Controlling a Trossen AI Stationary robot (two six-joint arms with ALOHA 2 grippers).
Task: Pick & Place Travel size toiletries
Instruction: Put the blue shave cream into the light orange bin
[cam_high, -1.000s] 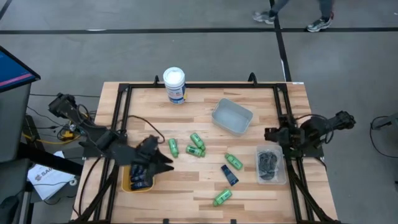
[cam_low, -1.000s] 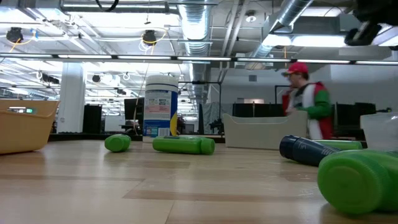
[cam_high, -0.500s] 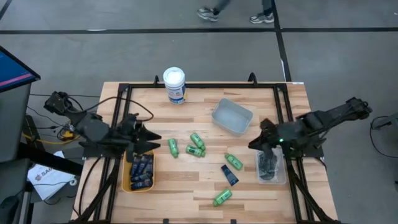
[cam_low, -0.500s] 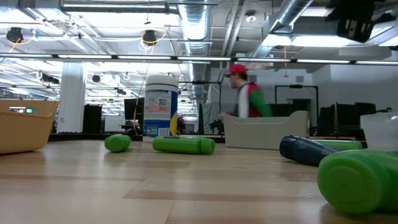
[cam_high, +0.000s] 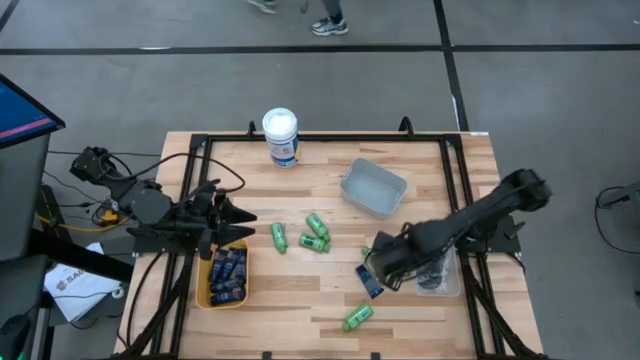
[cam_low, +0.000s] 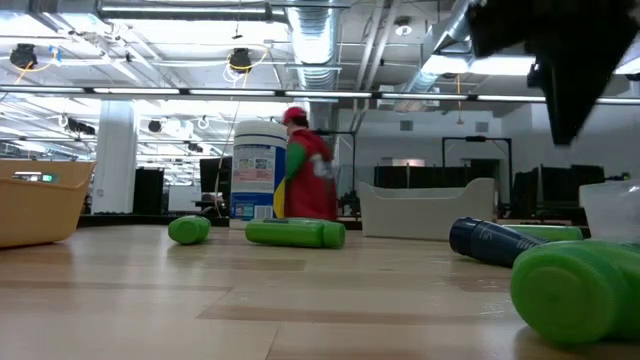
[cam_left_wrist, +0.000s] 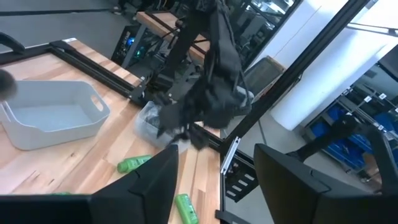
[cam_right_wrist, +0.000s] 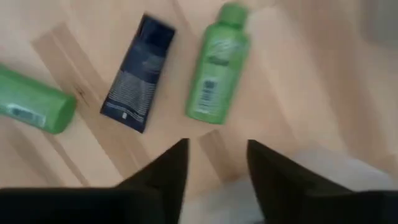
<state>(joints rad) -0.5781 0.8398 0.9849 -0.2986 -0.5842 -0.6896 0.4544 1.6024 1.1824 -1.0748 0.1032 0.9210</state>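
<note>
Several small green bottles (cam_high: 313, 233) lie on their sides mid-table, one more (cam_high: 357, 317) near the near edge. A flat navy tube (cam_high: 368, 281) lies beside a green bottle (cam_high: 376, 257). More navy tubes fill the yellow bin (cam_high: 204, 293); dark tins sit in the clear bin (cam_high: 448, 283). My right gripper (cam_high: 377, 266) hovers open above the navy tube (cam_right_wrist: 138, 78) and green bottle (cam_right_wrist: 217, 68), touching neither. My left gripper (cam_high: 243, 225) is open, held above the table by the yellow bin's far end.
A tall white canister (cam_high: 281, 137) stands near the far edge. An empty pale grey bin (cam_high: 373, 187) sits right of centre. A black frame (cam_high: 320, 139) runs round the table. A person (cam_low: 305, 175) walks behind the table.
My right gripper has swung from above the clear bin at the right edge toward the table's middle and lower, ending over the navy tube and green bottle. My left gripper has drawn back from over the yellow bin toward the far edge. The toiletries have stayed put.
</note>
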